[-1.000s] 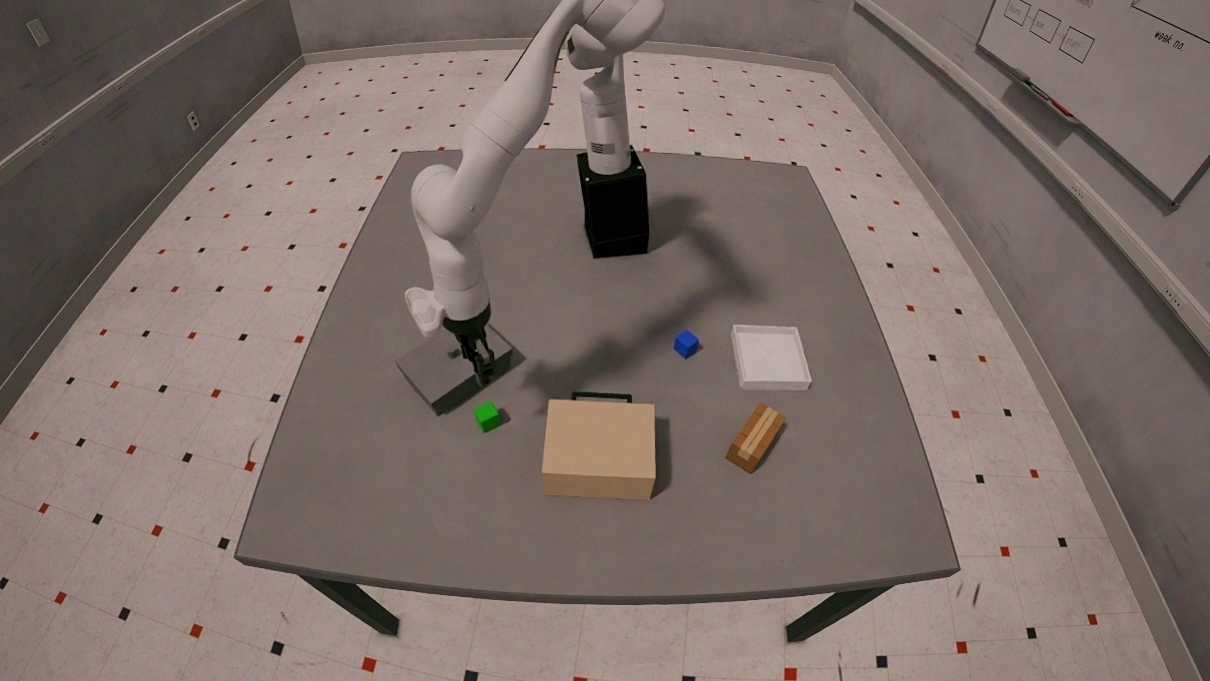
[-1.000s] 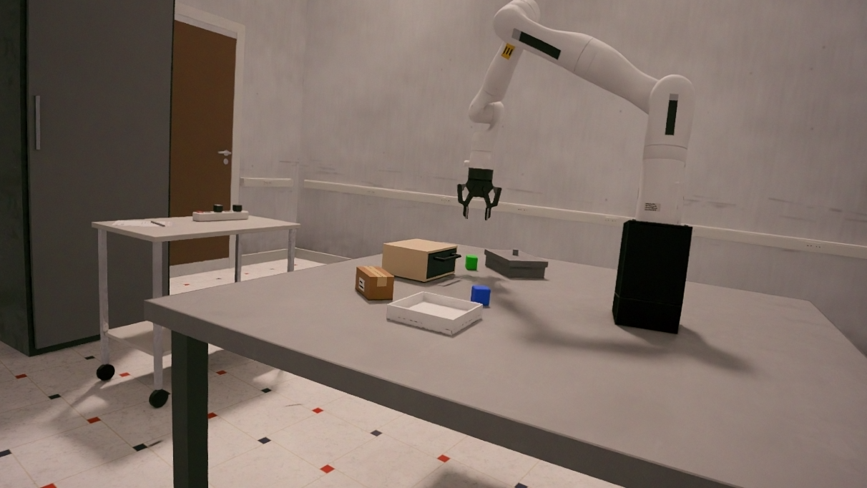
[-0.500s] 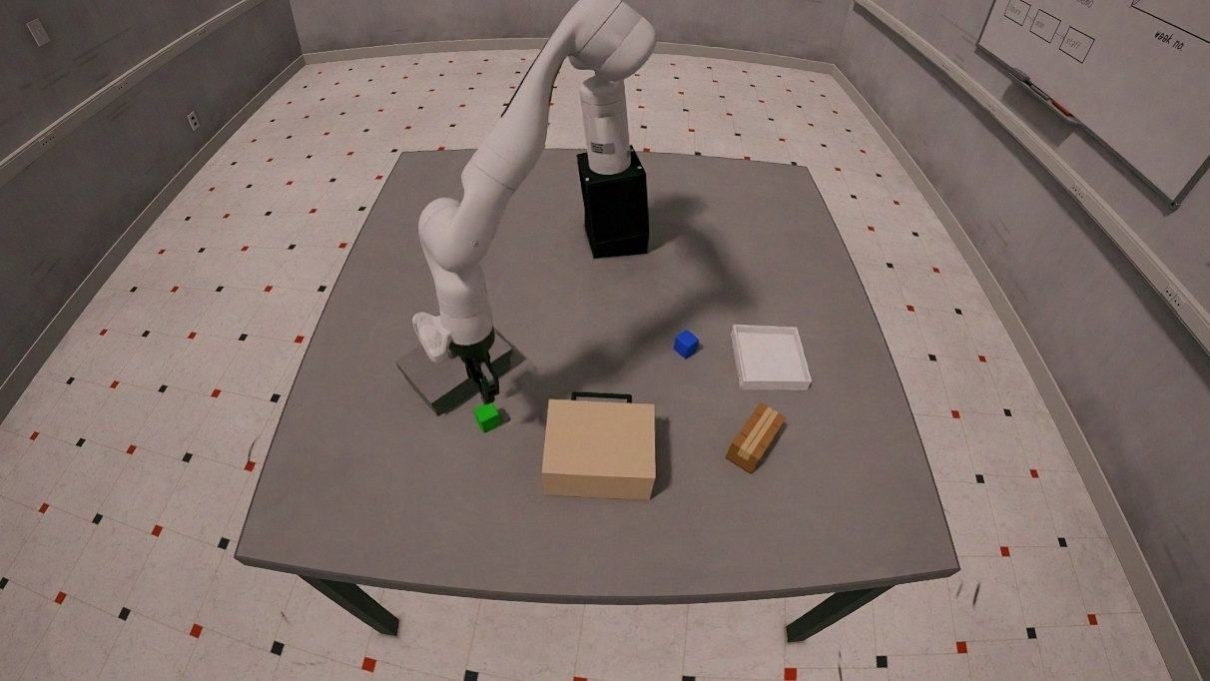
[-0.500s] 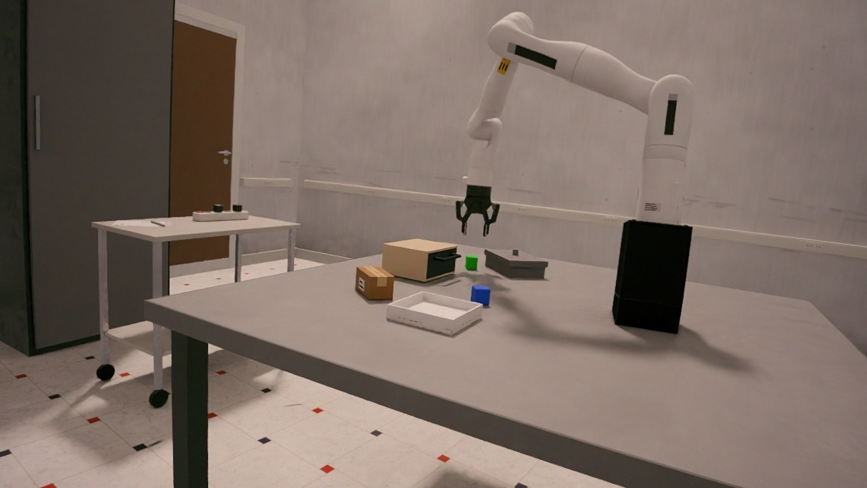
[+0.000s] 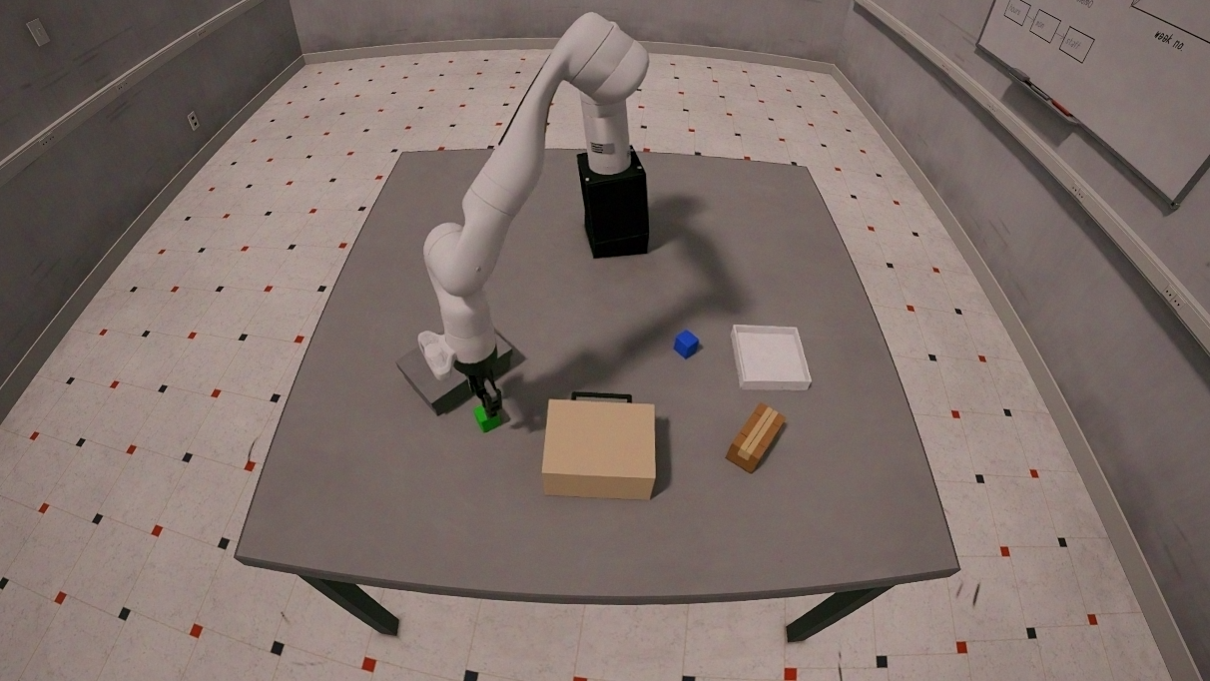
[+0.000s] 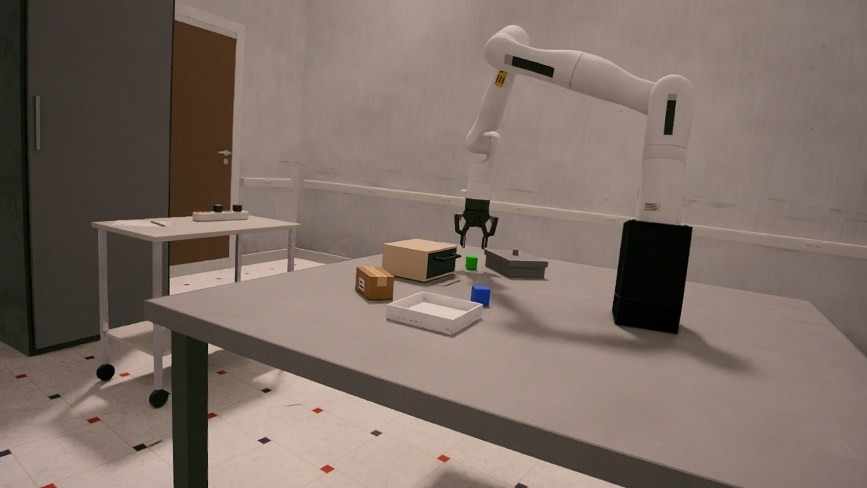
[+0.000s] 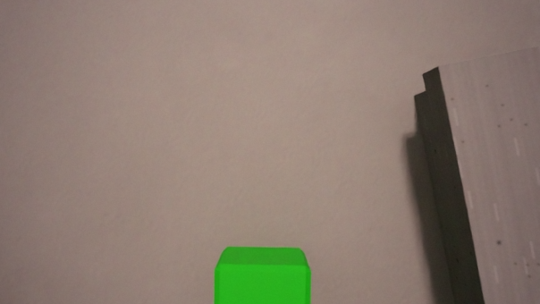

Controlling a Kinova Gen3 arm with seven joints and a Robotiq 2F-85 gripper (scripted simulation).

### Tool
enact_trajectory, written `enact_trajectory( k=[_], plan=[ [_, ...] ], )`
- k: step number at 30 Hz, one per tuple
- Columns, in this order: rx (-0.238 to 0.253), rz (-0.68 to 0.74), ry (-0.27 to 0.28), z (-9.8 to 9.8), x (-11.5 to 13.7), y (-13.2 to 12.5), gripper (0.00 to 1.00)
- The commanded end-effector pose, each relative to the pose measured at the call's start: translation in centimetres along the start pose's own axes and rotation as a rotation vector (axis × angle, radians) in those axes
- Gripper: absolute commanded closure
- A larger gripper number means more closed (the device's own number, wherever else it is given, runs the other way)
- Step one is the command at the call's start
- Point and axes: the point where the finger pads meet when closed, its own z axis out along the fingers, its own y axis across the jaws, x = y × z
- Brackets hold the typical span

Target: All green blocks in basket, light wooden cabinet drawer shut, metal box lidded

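A green block (image 5: 487,420) (image 6: 471,262) (image 7: 263,282) stands on the table between the metal box and the cabinet. My gripper (image 5: 490,411) (image 6: 473,245) is open, pointing down a little above the green block, with nothing between its fingers. The grey metal box (image 5: 435,391) (image 6: 524,270) (image 7: 451,201) has its lid on. The light wooden cabinet (image 5: 599,440) (image 6: 409,260) has its dark drawer front (image 6: 441,263) in and looks shut. The white basket (image 5: 771,356) (image 6: 433,308) is empty. The inside of the box and of the drawer is hidden.
A blue block (image 5: 686,343) (image 6: 480,295) stands on the table between the basket and the arm's base. A brown cardboard box (image 5: 755,437) (image 6: 374,283) lies beside the basket, to the right of the cabinet in the top view. The cabinet's handle (image 5: 601,395) sticks out towards the arm's base.
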Motion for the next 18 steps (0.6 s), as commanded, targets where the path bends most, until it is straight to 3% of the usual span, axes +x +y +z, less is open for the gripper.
enact_trajectory(
  k=[1, 18],
  plan=[
    [0.002, 0.0, 0.002, 0.46, 0.08, -0.08, 0.33],
    [0.002, 0.0, 0.002, 0.79, 0.08, -0.08, 0.33]
  ],
)
